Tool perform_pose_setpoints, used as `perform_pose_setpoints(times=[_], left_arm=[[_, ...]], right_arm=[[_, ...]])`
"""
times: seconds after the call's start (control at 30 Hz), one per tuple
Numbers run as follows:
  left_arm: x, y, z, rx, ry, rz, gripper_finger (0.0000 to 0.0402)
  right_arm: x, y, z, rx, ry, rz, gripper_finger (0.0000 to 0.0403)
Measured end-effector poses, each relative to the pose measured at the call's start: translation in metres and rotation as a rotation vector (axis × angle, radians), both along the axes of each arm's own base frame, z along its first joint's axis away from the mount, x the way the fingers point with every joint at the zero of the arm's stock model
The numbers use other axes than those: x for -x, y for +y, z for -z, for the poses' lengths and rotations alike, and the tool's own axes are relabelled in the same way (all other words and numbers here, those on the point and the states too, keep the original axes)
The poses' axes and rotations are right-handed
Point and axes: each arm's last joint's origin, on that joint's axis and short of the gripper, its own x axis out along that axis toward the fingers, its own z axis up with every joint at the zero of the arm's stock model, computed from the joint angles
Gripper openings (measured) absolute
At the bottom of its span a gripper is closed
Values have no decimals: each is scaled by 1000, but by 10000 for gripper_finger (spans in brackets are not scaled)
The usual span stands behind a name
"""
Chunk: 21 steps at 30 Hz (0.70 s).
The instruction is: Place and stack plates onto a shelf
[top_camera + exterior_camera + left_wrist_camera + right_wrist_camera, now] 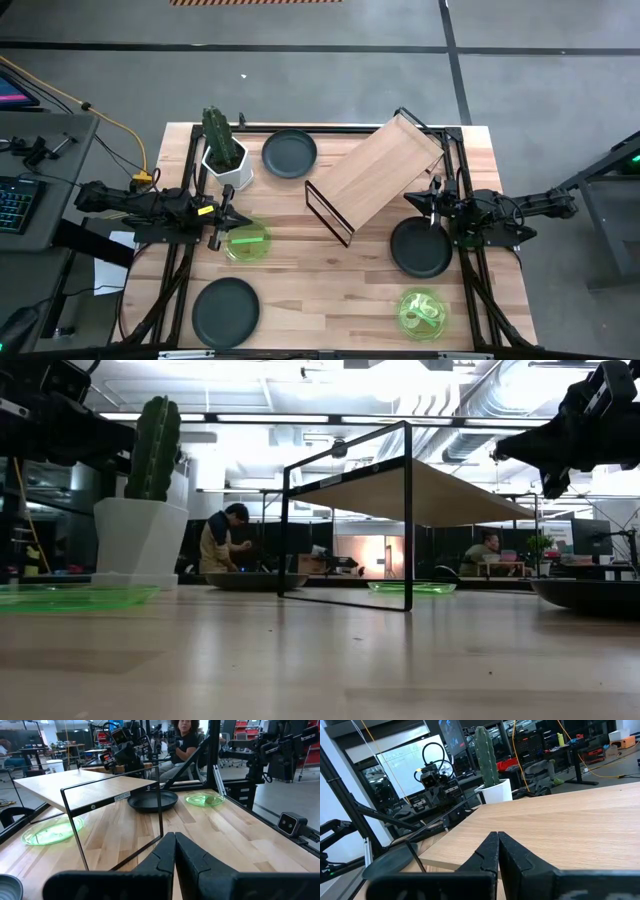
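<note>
Shelf [375,172], a light wooden board on thin black wire legs, stands angled at the butcher-block desk's [330,290] middle rear. Left gripper [226,216], fingers closed and empty, hovers over a translucent green plate [247,243]; right gripper [432,200], likewise closed, hangs above a dark grey plate [421,248] near the right edge. Other plates: dark [289,153] at rear, dark [226,310] front-left, green [422,312] front-right. White-potted cactus [224,150] crowds the left arm.
</note>
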Motion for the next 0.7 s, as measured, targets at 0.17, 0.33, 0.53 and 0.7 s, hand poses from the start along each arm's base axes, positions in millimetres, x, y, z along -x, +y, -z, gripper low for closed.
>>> perform_pose_setpoints(times=[0.17, 0.33, 0.53, 0.7], left_arm=[[0, 0, 0, 0, 0, 0, 1], [0, 0, 0, 1, -6, 0, 1], [0, 0, -5, 8, -46, -5, 1], [0, 0, -7, 12, -71, -7, 1]], right_arm=[[0, 0, 0, 0, 0, 0, 0], [0, 0, 0, 0, 0, 0, 0], [0, 0, 0, 0, 0, 0, 0], [0, 0, 0, 0, 0, 0, 0]])
